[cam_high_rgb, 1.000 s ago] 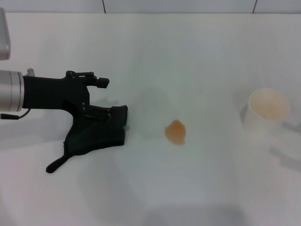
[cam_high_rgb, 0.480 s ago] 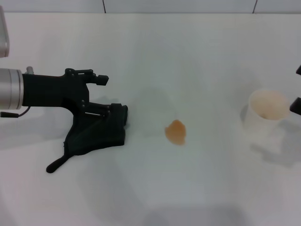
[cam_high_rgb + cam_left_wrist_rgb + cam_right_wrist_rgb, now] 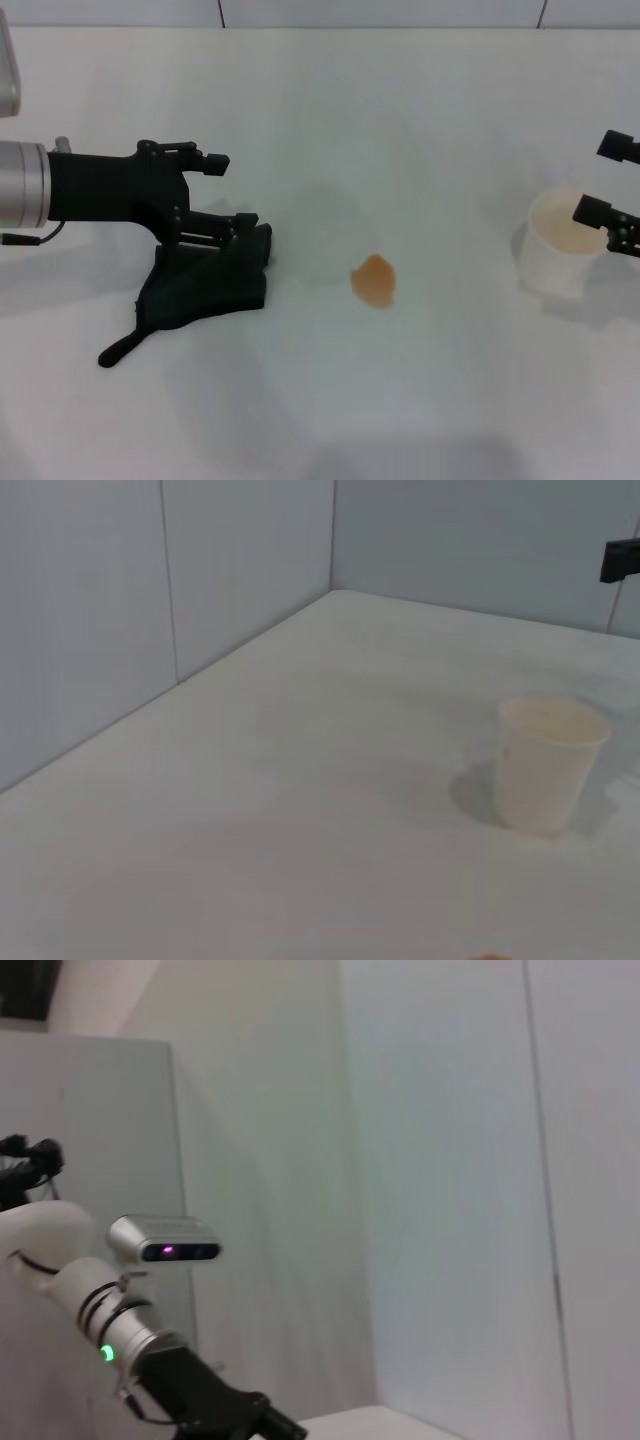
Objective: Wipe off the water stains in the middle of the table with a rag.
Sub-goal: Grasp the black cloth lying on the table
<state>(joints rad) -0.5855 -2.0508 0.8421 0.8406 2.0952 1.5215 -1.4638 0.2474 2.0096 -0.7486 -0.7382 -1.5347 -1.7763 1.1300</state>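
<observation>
The water stains [image 3: 375, 281] form one small orange-tan blotch in the middle of the white table [image 3: 330, 400]. To its left the dark rag [image 3: 200, 285] lies on the table, its thin tail pointing toward the near left. My left gripper [image 3: 218, 195] reaches in from the left and stands open at the rag's far edge. Its lower finger hovers over the cloth and its upper finger is well above it. My right gripper [image 3: 605, 180] comes in at the right edge, open, with one finger over the paper cup's rim. A sliver of the stain [image 3: 490, 957] shows in the left wrist view.
A white paper cup [image 3: 565, 243] stands upright at the right, also seen in the left wrist view as the cup [image 3: 548, 762]. Grey wall panels [image 3: 380, 12] close the table's far side. The right wrist view shows the left arm [image 3: 150, 1350] against walls.
My right gripper has come into view from the right edge and moved left to the cup. The left gripper has shifted slightly at the rag's far edge; rag and stain stay put.
</observation>
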